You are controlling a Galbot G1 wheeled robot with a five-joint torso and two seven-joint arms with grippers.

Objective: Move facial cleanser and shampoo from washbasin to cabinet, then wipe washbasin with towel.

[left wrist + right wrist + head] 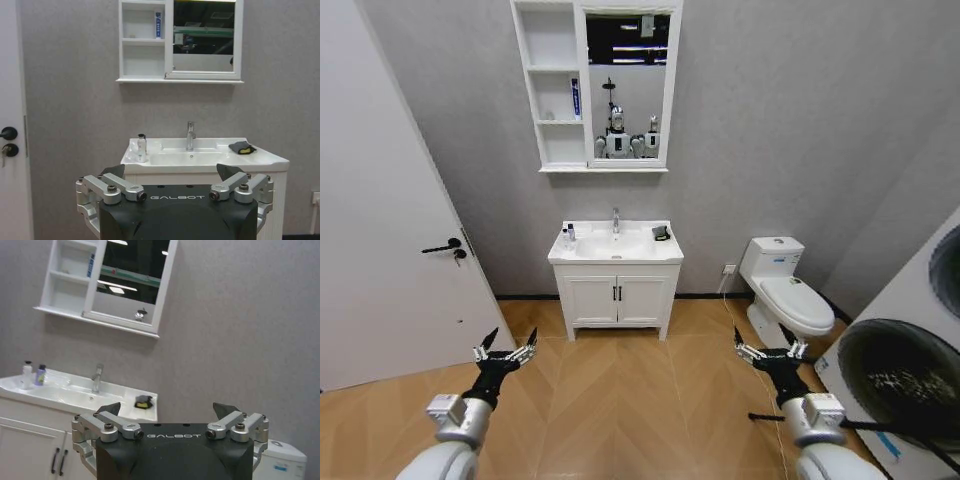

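step: drive up to the washbasin [616, 246] | left gripper [504, 353] wide apart, empty | right gripper [771, 351] wide apart, empty | tip: stop square to the tap [615, 220], 2 bottles [567, 234] within reach

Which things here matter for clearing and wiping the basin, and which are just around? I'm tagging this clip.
For the job: two small bottles on the washbasin at its left; dark towel at its right; cabinet; left gripper and right gripper, both open, low.

Just around: toilet, door, blue-and-white tube already in the cabinet.
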